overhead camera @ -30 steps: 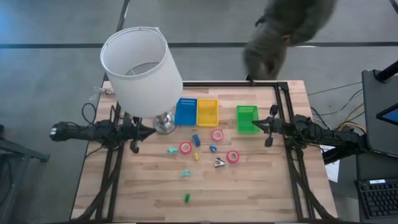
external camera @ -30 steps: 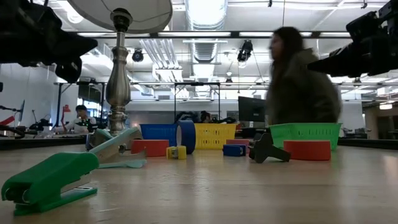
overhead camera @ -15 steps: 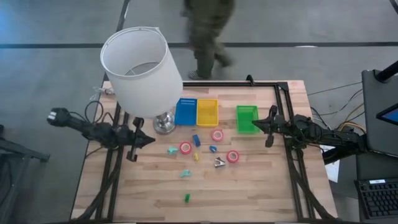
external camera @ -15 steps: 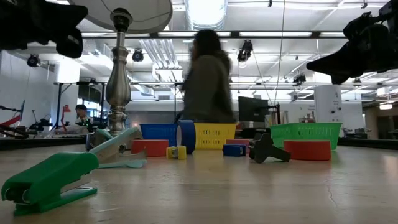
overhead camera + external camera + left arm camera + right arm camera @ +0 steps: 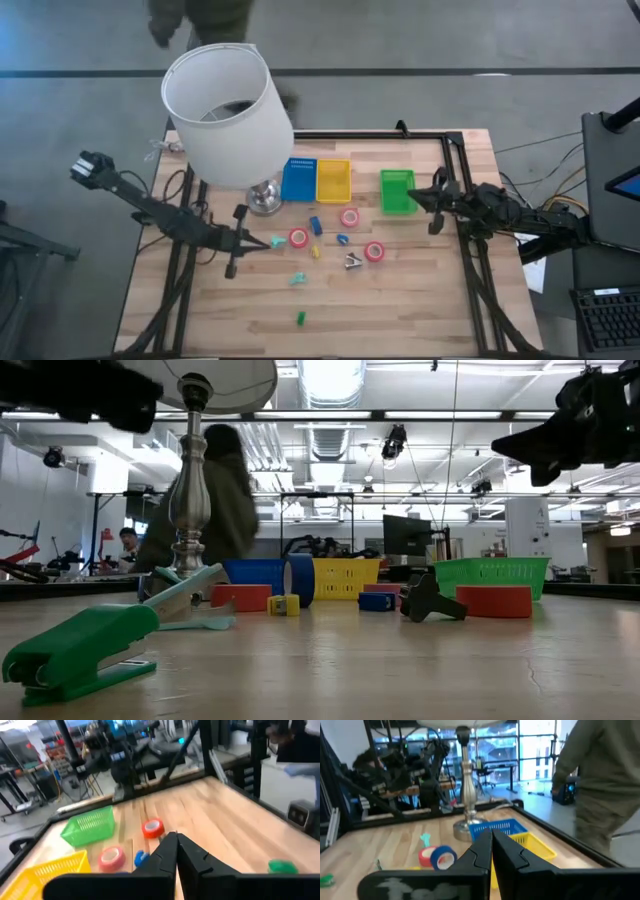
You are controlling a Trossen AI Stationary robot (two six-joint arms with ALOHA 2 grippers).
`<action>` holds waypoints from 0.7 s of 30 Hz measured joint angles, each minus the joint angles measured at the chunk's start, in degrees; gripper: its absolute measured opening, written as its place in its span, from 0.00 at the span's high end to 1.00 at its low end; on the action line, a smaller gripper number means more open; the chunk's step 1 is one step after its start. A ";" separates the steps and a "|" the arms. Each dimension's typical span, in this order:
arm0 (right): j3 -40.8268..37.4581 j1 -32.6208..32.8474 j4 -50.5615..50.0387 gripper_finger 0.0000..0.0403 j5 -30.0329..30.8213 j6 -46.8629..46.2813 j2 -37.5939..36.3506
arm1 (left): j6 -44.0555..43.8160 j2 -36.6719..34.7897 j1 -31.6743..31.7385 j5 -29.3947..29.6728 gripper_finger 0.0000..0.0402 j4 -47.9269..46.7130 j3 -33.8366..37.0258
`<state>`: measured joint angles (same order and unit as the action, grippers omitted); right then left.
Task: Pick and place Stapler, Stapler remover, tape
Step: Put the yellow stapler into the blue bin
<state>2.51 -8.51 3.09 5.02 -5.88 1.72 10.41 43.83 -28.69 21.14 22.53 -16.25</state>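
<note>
Three red-pink tape rolls (image 5: 299, 237) (image 5: 349, 217) (image 5: 374, 251) lie flat mid-table. The silvery stapler remover (image 5: 353, 261) lies beside the nearest-right roll. The green stapler (image 5: 300, 318) (image 5: 80, 650) rests near the table's front edge. My left gripper (image 5: 255, 241) (image 5: 176, 851) is shut and level, above the table just left of a teal piece (image 5: 277, 241) and the left roll. My right gripper (image 5: 420, 196) (image 5: 491, 845) is shut and level, beside the green tray (image 5: 397, 190), holding nothing.
A white-shaded lamp (image 5: 228, 115) stands at the far left on its metal base (image 5: 265, 200). Blue (image 5: 298, 180) and yellow (image 5: 333, 180) trays sit at the back. Small blue, yellow and teal plastic pieces lie among the rolls. A person moves behind the table (image 5: 215, 490).
My left gripper has swung away from the lamp base toward the table's near edge and its middle, rising a little and rolling, and stays shut. The person behind the table has walked from right to left. The objects on the table have not moved.
</note>
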 joint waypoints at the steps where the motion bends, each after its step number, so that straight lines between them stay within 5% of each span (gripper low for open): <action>1: 0.00 0.00 0.62 0.98 0.00 -0.27 0.00 | -0.11 1.19 0.00 0.00 0.94 0.95 -1.08; 8: 0.00 0.00 7.17 0.98 0.99 -4.77 1.99 | 0.81 9.96 0.02 2.64 0.81 -1.22 -8.01; 17: 0.00 0.00 11.77 0.98 0.85 5.88 5.83 | -4.59 21.81 0.04 7.55 0.68 -11.67 -17.22; 21: 0.00 0.00 17.85 0.98 0.74 3.58 7.73 | -5.23 27.59 0.13 8.32 0.64 -11.88 -19.94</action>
<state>2.50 -8.51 20.94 5.75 -2.30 9.45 5.18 71.42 -28.56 29.46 10.65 -36.19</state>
